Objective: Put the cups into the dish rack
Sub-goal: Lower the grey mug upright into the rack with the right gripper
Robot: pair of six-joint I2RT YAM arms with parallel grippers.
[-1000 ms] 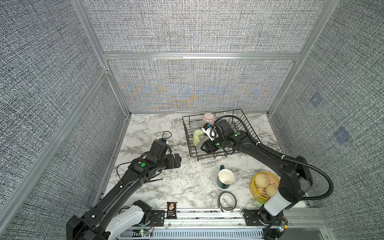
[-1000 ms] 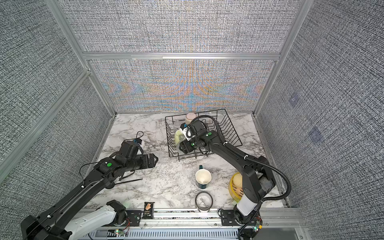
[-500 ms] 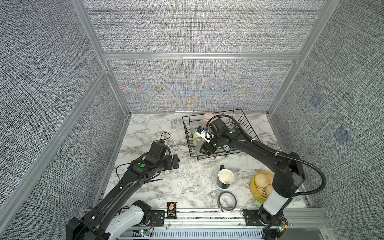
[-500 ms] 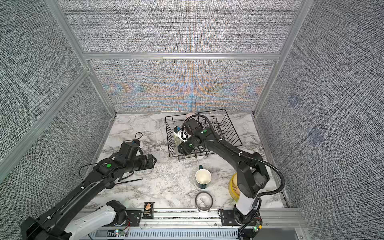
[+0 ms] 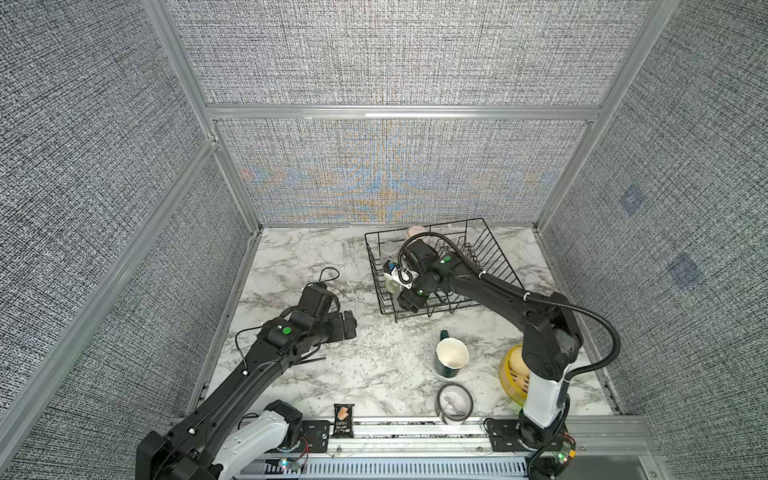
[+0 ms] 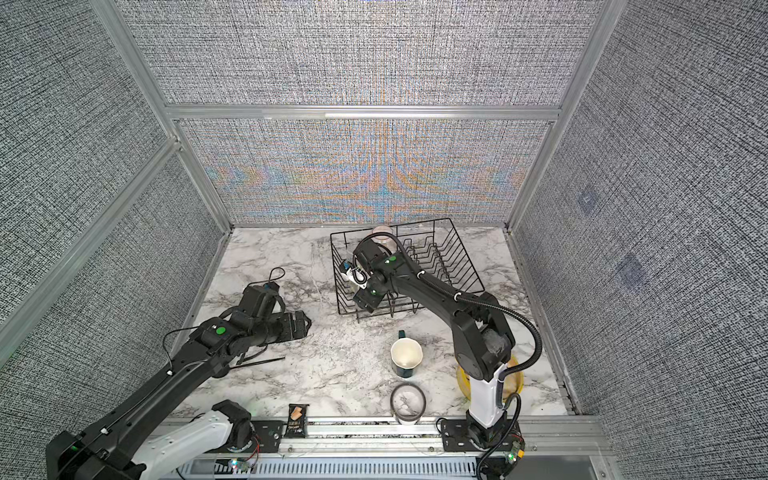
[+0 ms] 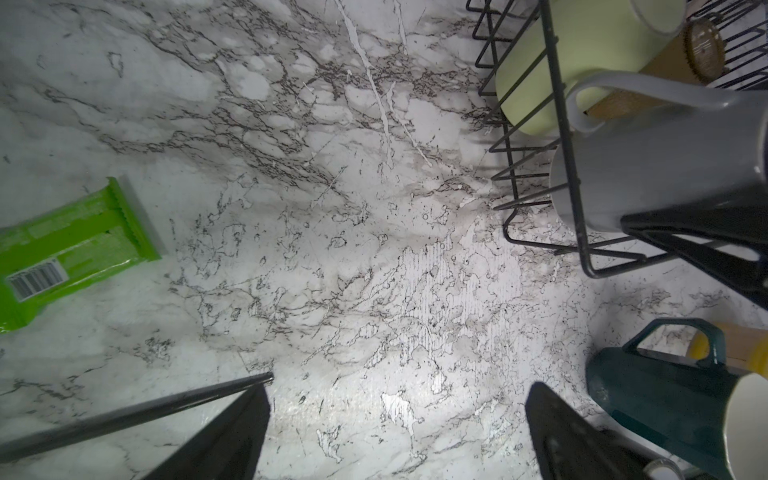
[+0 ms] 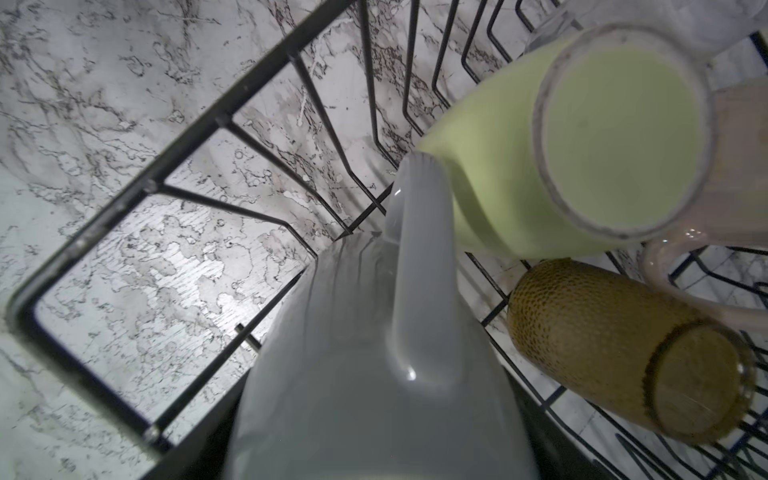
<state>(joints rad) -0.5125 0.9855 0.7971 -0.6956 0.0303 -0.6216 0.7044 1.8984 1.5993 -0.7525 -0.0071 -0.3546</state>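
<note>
Jaws clamped on the grey mug [image 8: 374,353] at bottom centre, the right gripper [image 5: 405,305] holds it in a corner of the dish rack [image 8: 220,118], likely to seat it there; the left gripper [image 7: 399,386] gapes empty.

Tape ring [image 5: 454,419], yellow bun basket [image 5: 506,376], black snack packet [image 5: 343,420], green packet [image 7: 66,249].

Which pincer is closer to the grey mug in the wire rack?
Right. The right pincer grips the grey mug inside the dish rack; the left pincer hangs open over the marble table, outside the rack.
</note>
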